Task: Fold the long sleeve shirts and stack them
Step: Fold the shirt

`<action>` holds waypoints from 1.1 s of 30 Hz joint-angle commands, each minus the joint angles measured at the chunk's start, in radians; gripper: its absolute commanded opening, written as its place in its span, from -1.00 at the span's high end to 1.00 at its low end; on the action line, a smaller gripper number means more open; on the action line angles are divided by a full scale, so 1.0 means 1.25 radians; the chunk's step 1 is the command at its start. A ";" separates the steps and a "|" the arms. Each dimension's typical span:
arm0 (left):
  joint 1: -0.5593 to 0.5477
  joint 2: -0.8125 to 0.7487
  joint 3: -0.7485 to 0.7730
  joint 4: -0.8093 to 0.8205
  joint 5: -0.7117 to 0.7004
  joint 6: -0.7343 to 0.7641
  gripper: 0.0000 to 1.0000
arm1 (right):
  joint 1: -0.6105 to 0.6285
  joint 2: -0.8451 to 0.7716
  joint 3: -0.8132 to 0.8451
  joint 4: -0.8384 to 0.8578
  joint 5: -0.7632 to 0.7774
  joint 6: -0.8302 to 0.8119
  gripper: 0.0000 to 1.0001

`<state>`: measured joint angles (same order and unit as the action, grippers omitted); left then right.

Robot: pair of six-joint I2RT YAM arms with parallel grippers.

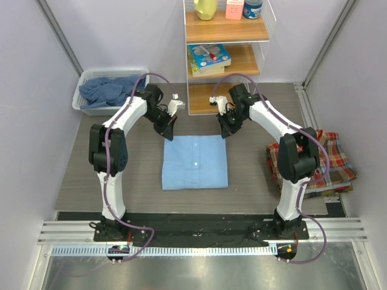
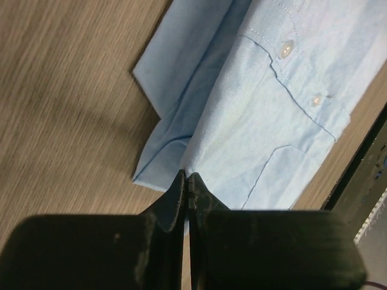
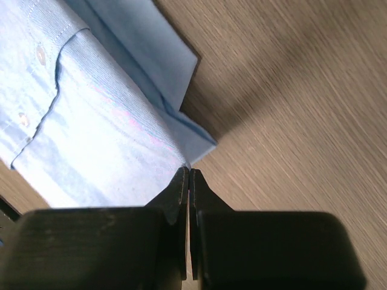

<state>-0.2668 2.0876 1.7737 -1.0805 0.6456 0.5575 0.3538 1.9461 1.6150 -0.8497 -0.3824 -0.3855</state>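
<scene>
as it lies, the blue shirt (image 1: pixel 195 162) is folded square — buttons up.

Folded light blue shirt (image 1: pixel 195 162) lies centre; plaid shirts (image 1: pixel 338 163) stacked right.

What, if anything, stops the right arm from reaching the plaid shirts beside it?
Likely yes. The plaid shirts lie close beside that arm, with nothing standing between. But the right gripper is shut at a corner of the blue shirt, seemingly pinching it, so it would have to let go first.
</scene>
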 commanded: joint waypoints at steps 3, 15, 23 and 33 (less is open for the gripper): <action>-0.004 0.002 0.012 0.005 0.020 -0.002 1.00 | -0.028 -0.025 -0.028 -0.011 0.042 -0.023 0.98; 0.029 0.146 0.102 0.059 -0.080 -0.077 1.00 | -0.041 0.143 0.064 0.075 0.027 0.031 0.98; 0.033 0.057 0.091 0.007 -0.023 -0.071 1.00 | -0.039 0.068 0.089 0.040 -0.030 0.056 0.98; 0.064 0.054 0.044 0.023 -0.088 -0.072 1.00 | -0.028 0.123 0.116 0.044 -0.045 0.052 0.98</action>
<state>-0.2329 2.1323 1.8126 -1.0447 0.6067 0.4751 0.3195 2.0743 1.7100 -0.7944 -0.4511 -0.3195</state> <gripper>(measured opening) 0.005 0.023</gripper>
